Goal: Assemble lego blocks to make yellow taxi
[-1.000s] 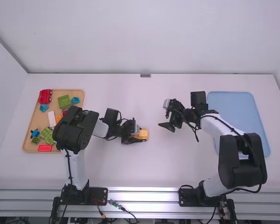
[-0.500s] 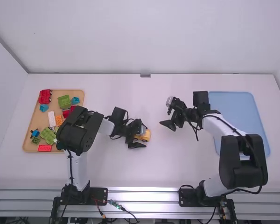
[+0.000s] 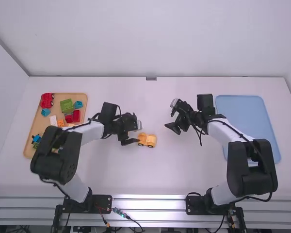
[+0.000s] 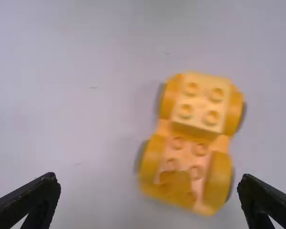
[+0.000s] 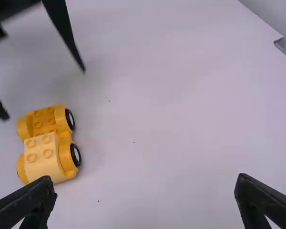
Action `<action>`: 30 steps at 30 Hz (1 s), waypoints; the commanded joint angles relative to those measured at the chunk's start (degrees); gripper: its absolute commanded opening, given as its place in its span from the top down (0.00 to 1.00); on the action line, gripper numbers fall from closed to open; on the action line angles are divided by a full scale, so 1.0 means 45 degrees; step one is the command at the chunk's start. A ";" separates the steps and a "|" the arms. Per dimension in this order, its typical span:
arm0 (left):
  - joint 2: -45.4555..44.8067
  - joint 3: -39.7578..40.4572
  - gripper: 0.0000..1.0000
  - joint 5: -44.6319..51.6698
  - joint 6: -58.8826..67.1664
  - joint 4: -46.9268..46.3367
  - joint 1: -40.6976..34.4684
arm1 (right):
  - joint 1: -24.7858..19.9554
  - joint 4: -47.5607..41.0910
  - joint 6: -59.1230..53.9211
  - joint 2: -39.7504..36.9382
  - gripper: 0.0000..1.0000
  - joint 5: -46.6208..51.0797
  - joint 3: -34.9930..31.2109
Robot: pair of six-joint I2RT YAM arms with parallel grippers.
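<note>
A yellow toy car (image 3: 147, 140) is seen on the white table (image 3: 160, 174), just beside the left gripper (image 3: 135, 133), on the side that faces the right gripper (image 3: 170, 120). Its base is moulded in glossy deep yellow plastic, with rounded covers over the wheels and round studs between them; black tyres (image 5: 76, 155) with pale hubs are fitted beneath. One end is topped by a pale yellow block (image 4: 202, 102), boxy in shape, on which four round studs are borne. The fingers of the left gripper are spread wide, and nothing is pinched by them; the car is left free on the table. The fingers of the right gripper are likewise held wide apart, with nothing between them, and the car is set near it, on its left. Well to the left of both grippers, a tan tray (image 3: 81, 96) with rounded corners is placed, partly covered by the left arm (image 3: 58, 150). In it are held a red toy car (image 3: 47, 100), a green block (image 3: 67, 106), a blue block (image 3: 78, 104), red blocks (image 3: 72, 117) and a white block (image 3: 53, 122). To the right of the right gripper, a light blue tray (image 3: 242, 109) is partly hidden by the right arm (image 3: 252, 165).
</note>
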 commanded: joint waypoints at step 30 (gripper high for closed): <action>-0.1068 0.5319 0.01 -0.6560 -1.4214 -0.7687 0.8748 | 0.0976 0.1666 0.2419 -0.0254 0.01 0.4269 0.0039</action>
